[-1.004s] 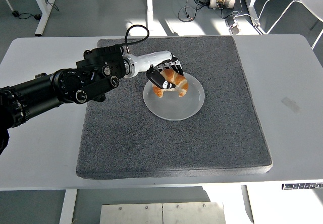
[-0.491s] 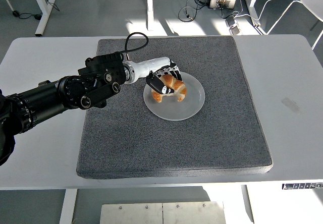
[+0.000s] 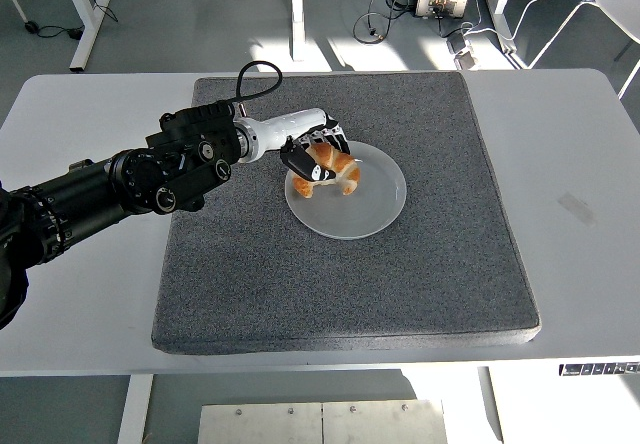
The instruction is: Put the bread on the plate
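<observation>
A golden croissant (image 3: 334,172) lies on the left part of a white round plate (image 3: 368,207) that sits on the grey mat. My left hand (image 3: 312,159) reaches in from the left and its black fingers are still wrapped around the left end of the croissant. The hand covers part of the bread. The right arm does not show in the head view.
The grey mat (image 3: 340,264) covers the middle of the white table (image 3: 570,194). A black cable (image 3: 255,79) loops up from my left wrist. Desk legs, cables and a computer case stand on the floor beyond the table's far edge.
My left hand with the croissant has drawn back to the left and slightly up the picture, from the plate's middle toward its left rim. The plate has stayed put.
</observation>
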Action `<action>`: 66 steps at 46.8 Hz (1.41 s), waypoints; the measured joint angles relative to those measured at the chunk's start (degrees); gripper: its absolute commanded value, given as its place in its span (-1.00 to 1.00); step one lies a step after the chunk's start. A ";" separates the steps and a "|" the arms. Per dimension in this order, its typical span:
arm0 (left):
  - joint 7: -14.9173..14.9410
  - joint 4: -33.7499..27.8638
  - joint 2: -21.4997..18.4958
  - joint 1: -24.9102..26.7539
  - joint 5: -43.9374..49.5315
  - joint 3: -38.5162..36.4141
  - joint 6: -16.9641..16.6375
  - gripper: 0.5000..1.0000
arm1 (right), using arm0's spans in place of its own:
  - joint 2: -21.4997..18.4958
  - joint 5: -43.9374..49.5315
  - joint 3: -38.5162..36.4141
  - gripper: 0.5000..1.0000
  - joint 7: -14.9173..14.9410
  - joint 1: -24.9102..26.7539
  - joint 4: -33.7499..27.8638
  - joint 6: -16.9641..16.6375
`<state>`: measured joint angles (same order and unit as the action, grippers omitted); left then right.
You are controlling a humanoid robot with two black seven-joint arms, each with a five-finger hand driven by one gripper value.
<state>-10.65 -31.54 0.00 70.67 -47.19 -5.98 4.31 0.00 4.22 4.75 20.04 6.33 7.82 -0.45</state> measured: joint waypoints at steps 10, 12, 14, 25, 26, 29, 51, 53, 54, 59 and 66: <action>0.16 -0.01 0.00 0.00 0.04 0.00 -0.05 0.89 | 0.00 0.00 0.00 1.00 0.00 0.00 0.00 0.02; 0.19 -0.01 0.00 0.00 0.04 0.00 -0.05 0.90 | 0.00 0.00 0.00 1.00 0.00 0.00 0.00 0.02; 0.19 -0.01 0.00 0.01 0.04 0.00 -0.03 0.91 | 0.00 0.00 0.00 1.00 0.00 0.00 0.00 0.02; 0.64 -0.16 0.00 1.14 0.41 0.77 0.01 0.91 | 0.00 0.00 0.00 1.00 0.00 0.00 0.00 0.02; 0.73 -0.30 0.00 1.59 0.52 0.86 0.06 0.92 | 0.00 0.00 0.00 1.00 0.00 0.00 0.00 0.02; 0.79 -0.76 0.00 4.39 2.02 1.28 0.24 0.92 | 0.00 0.00 0.00 1.00 0.01 -0.01 0.00 0.02; 0.67 0.29 -3.87 11.91 11.36 2.50 2.24 0.92 | 0.00 0.00 0.00 1.00 0.01 0.00 0.00 0.01; 0.34 0.32 -4.80 10.83 14.38 4.38 2.10 0.92 | 0.00 0.00 0.00 1.00 0.02 0.00 0.00 0.01; 0.25 0.36 -5.02 10.08 16.29 5.45 2.08 0.92 | 0.00 0.00 0.00 1.00 0.02 0.00 0.00 0.01; -0.05 0.30 -6.32 5.63 29.26 13.07 2.08 0.93 | 0.00 0.00 0.00 1.00 0.01 0.01 0.00 0.01; -1.12 0.31 -6.75 0.10 39.68 24.22 2.07 0.93 | 0.00 0.00 0.00 1.00 0.01 -0.01 0.00 0.00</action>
<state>-11.77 -31.23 -6.75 70.77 -7.52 18.24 6.38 0.00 4.22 4.75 20.05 6.32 7.82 -0.45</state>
